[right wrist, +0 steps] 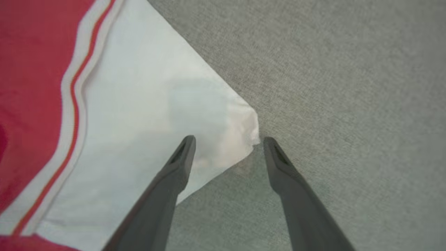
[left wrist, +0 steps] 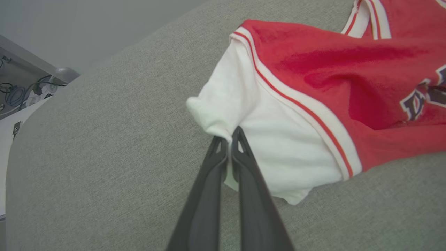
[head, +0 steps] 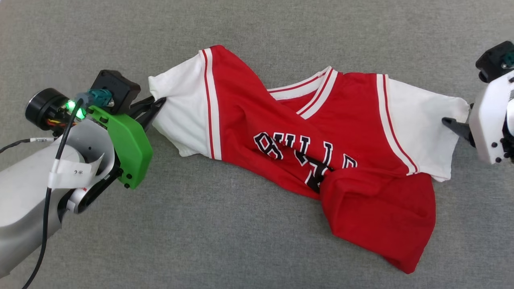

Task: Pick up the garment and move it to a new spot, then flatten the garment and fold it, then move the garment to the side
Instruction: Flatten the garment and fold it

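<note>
Garment point(head: 241, 120) in left gripper point(left wrist: 229, 140) (white sleeve point(left wrist: 278, 157))

Grey fabric surf. point(head: 241, 249); cables point(left wrist: 14, 96) beyond edge

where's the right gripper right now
At the head view's right edge, the right gripper hangs, jaws open, at the corner of the red jersey T-shirt's white sleeve, over grey fabric.
</note>
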Controlling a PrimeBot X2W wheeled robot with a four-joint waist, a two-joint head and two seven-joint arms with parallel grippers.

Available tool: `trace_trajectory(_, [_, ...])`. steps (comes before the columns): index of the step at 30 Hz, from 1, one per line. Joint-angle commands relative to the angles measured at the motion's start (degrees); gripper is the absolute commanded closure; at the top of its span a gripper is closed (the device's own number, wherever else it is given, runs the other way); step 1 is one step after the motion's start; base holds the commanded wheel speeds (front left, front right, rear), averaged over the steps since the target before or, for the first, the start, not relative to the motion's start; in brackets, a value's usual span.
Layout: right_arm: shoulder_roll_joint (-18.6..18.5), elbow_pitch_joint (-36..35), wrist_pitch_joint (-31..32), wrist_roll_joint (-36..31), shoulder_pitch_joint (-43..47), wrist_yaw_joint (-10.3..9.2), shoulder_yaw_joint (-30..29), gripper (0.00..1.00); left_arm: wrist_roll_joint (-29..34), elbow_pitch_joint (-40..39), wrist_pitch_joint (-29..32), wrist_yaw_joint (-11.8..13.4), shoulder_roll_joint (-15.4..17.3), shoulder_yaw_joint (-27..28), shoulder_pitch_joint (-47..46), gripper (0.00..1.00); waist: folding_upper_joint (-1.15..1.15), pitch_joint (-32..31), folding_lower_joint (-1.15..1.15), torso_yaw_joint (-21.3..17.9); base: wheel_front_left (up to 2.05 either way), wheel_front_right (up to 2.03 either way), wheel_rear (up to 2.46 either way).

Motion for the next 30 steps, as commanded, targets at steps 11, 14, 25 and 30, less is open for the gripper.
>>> trace_trajectory(11, [2.4, 9.1, -7.1, 1.8, 1.6, -0.04, 12.2, 0.82, 0.4, 1.3, -1.3, 0.0, 0.0, 0.2, -0.7, 1.0, 0.0, 1.3, 0.0, 0.6, 0.0, 0.0, 0.0])
trace_trajectory(14, [2.2, 9.6, -11.6, 2.6, -0.1, -0.04, 12.4, 1.0, 0.2, 1.8, -1.7, -0.2, 0.3, 0.1, -0.1, 1.0, 0.0, 0.1, 0.0, -0.1, 0.0, 0.0, 0.0])
trace_trajectory(25, [-2.0, 5.3, -28.3, 0.7, -5.0, -0.04, 10.0, 1.0, 2.7, 0.5, -6.7, 0.5, 0.9, 1.9, -1.6, 1.0, 0.0, -7.1, 0.0, -1.6, 0.0, 0.0, 0.0])
trace_trajectory(30, [-4.0, 2.4, -32.5, -0.3, -6.5, -0.04, 6.4, 1.0, 4.9, -0.9, -9.8, 1.9, 1.0, 3.6, -3.6, 1.0, 0.0, -10.4, 0.0, -2.4, 0.0, 0.0, 0.0])
